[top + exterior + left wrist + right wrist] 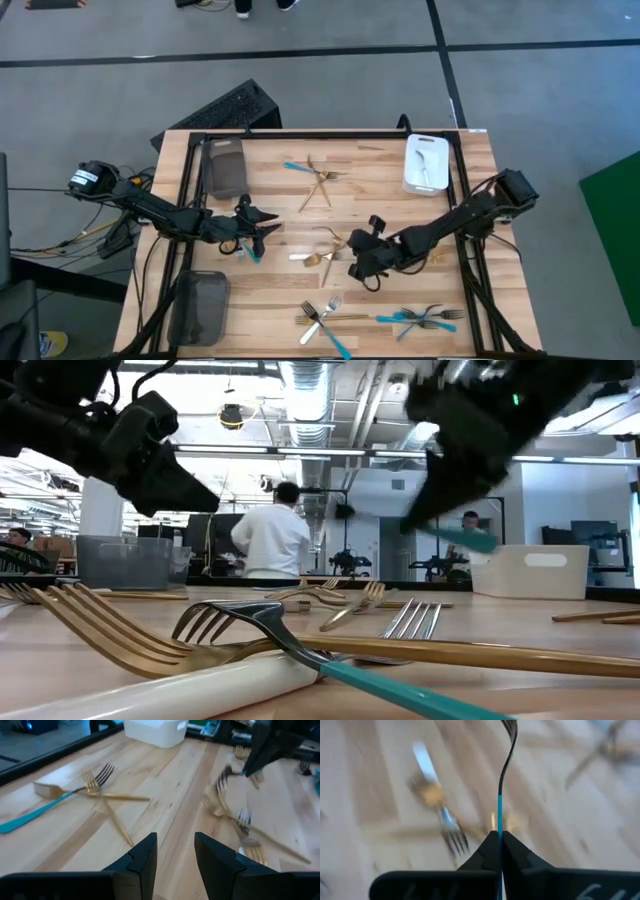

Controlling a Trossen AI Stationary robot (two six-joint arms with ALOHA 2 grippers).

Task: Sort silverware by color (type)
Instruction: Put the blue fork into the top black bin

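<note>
1. A pale wooden tabletop [390,300] with a dark frame fills the overhead view, with grey floor around it.
2. The left arm reaches in from the left edge; the left gripper [262,225] sits left of the table's centre, its jaws narrowly apart and holding nothing (the gap between the two dark fingers [142,857] shows bare wood).
3. The right arm comes in from the right edge; the right gripper [362,262] is just right of centre, jaws pressed together on the teal handle of a turquoise-handled fork [502,780], whose tines point away from the wrist.
4. Two grey trays lie along the left edge, one [226,166] near the far corner, one [200,306] near the near corner.
5. A white tray [425,163] stands by the far right corner, a silver utensil inside it.
6. The silverware lies in loose clusters: gold forks crossed with a turquoise-handled one [318,180] toward the far edge; gold and silver pieces [322,255] at the centre between the grippers; mixed forks [330,320] along the near edge; turquoise-handled forks [420,318] toward the near right corner.
7. In the table-level view, a person in a white top [275,540] stands in the room beyond.
</note>
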